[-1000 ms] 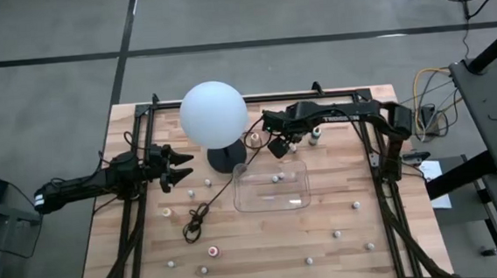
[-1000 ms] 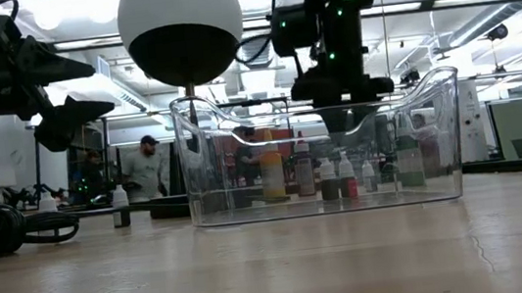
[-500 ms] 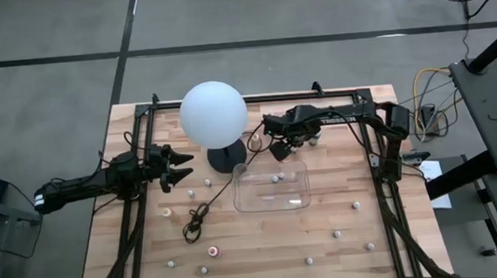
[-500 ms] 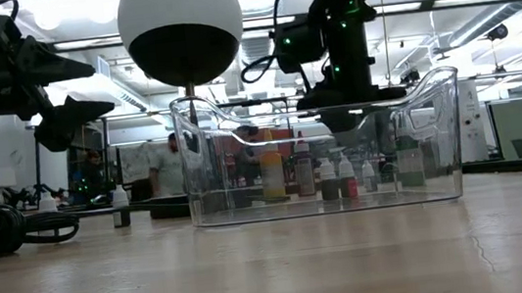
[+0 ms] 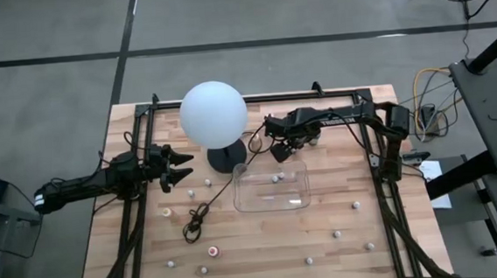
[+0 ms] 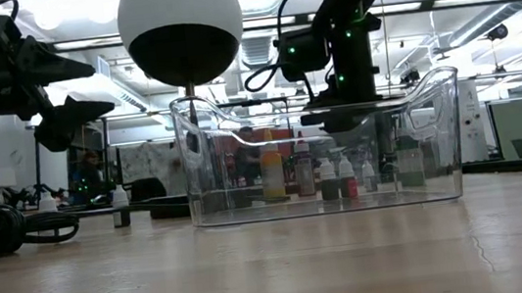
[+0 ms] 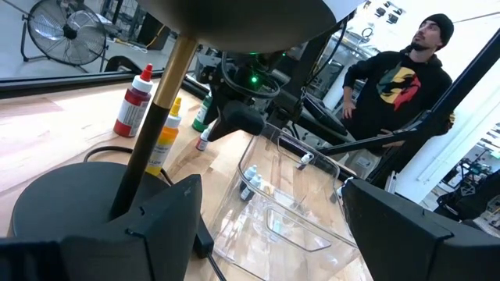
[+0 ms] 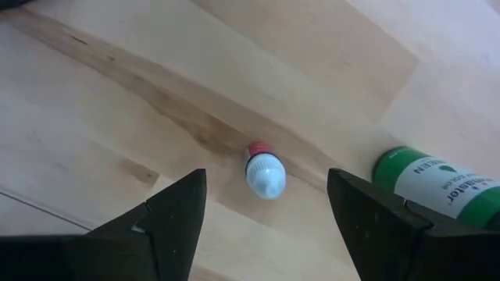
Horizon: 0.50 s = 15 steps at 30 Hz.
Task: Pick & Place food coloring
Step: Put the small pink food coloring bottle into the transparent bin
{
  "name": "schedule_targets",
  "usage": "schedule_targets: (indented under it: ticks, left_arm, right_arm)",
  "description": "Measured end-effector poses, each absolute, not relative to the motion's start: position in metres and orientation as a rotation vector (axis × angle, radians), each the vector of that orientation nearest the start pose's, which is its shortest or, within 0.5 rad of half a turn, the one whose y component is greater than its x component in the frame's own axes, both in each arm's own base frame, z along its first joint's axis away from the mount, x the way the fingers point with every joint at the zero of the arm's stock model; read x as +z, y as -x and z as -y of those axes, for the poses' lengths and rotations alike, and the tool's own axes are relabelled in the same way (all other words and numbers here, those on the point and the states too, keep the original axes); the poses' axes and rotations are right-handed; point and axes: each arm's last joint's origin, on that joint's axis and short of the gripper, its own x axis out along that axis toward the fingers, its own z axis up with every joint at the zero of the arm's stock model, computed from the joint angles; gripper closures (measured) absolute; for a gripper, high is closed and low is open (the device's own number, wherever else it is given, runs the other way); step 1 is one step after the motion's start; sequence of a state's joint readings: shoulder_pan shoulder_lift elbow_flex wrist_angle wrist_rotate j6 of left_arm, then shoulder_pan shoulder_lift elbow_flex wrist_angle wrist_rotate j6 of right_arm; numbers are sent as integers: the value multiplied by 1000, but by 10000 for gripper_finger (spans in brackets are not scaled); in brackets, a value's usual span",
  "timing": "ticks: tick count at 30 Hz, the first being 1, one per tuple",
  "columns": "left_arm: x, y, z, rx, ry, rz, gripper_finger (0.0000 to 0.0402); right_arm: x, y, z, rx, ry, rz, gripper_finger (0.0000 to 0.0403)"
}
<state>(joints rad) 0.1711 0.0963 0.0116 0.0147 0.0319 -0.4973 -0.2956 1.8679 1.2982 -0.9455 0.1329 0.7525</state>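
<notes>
The food coloring is several tiny bottles scattered upright on the wooden table [image 5: 264, 234], such as one bottle [image 5: 190, 193] and another [image 5: 357, 205]; two more [image 5: 276, 177] stand inside the clear tray [image 5: 298, 188]. My right gripper [image 5: 277, 151] hangs open, pointing down, just beyond the tray's far wall. Right under my right gripper [image 8: 266, 199] stands a small white-capped bottle [image 8: 264, 173] with a red body, between the fingers' lines but below them and untouched. My left gripper [image 5: 177, 166] waits open and level at the table's left, beside the lamp base.
A white globe lamp [image 5: 213, 112] on a dark base [image 5: 225, 158] stands left of my right gripper, with its cord [image 5: 203, 210] trailing across the table. Larger green [image 8: 426, 183], red [image 7: 133, 101] and yellow [image 7: 166, 136] bottles stand near the far edge. A person [image 7: 398, 86] stands beyond the table.
My right gripper has sunk toward the table behind the tray's far wall, staying open and pointing down, with a slight roll of the wrist. My left gripper has kept still.
</notes>
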Motion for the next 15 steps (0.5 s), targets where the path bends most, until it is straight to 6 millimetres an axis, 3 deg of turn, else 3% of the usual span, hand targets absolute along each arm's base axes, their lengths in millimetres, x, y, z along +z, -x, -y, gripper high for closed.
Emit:
schedule_targets:
  ticks: [15]
  left_arm:
    - [161, -102, -17, 154, 503, -33, 122]
  right_arm:
    - [171, -324, 103, -878, -742, -1320, 147]
